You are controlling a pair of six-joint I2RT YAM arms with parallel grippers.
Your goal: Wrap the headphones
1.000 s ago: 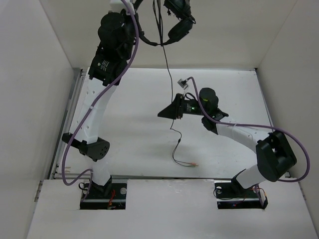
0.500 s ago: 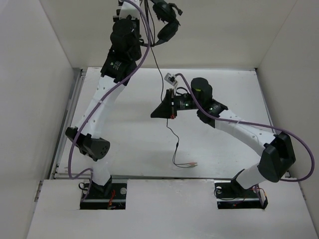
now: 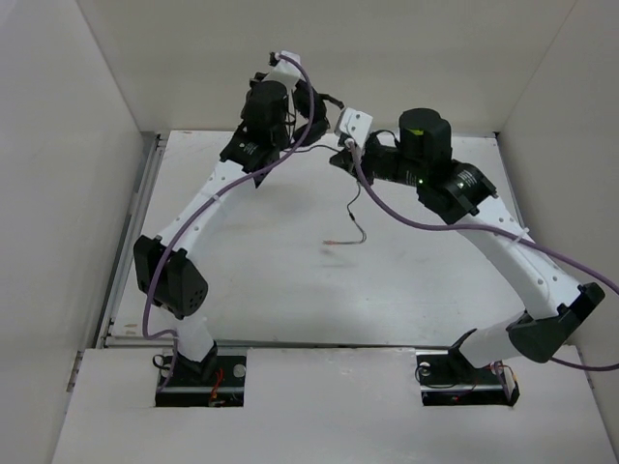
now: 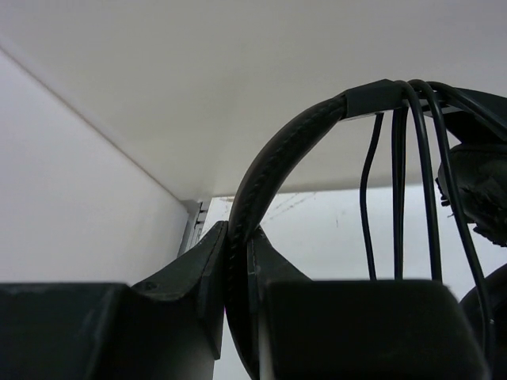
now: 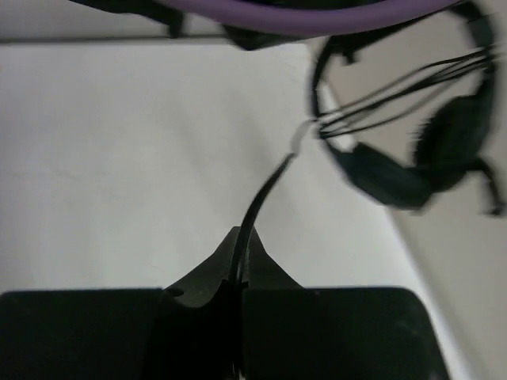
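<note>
Up near the far wall (image 3: 406, 58), the left gripper (image 4: 235, 269) has its jaws pressed onto the headband (image 4: 289, 154) of the headphones (image 3: 311, 102) – the padded band rises from between the fingers and arches over to the right, held off the table (image 3: 242, 280). Several strands of the thin cable (image 4: 398, 182) hang over the top of the band, and one earcup (image 4: 479, 190) shows at the right edge of the left wrist view. Just beside it, the right gripper (image 5: 240, 273) is closed too, pinching a single run of that cable between its fingertips; the line leads from the jaws up towards the blurred headphones. From above, the loose tail of the cable droops below the right gripper, and its reddish plug (image 3: 332, 242) lies toward the middle of the table. A purple robot cable (image 5: 317, 16) crosses the top of the right wrist view.
</note>
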